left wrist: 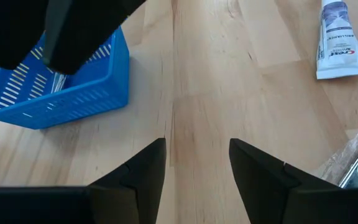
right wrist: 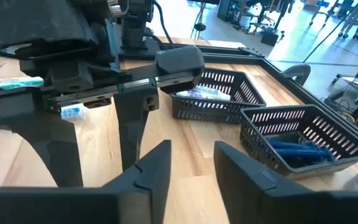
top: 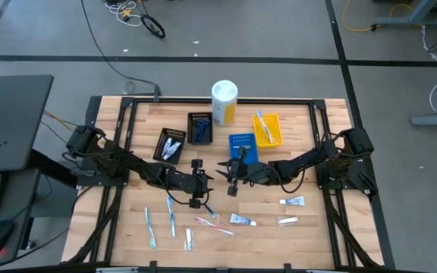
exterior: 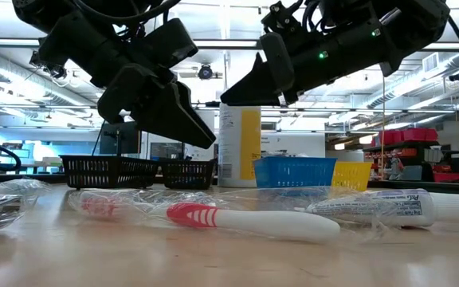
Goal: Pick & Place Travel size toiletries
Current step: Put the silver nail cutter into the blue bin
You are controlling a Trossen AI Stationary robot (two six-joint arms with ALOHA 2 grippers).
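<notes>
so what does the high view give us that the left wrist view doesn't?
Only the high view: both arms, the white-and-yellow canister, the two black baskets, the yellow basket, and the toothbrushes lying at the near edge of the table.
Only the left wrist view: the left gripper close up, open and empty over bare wood, plus the print on one tube.
Both: the blue basket and the right gripper beside it.
</notes>
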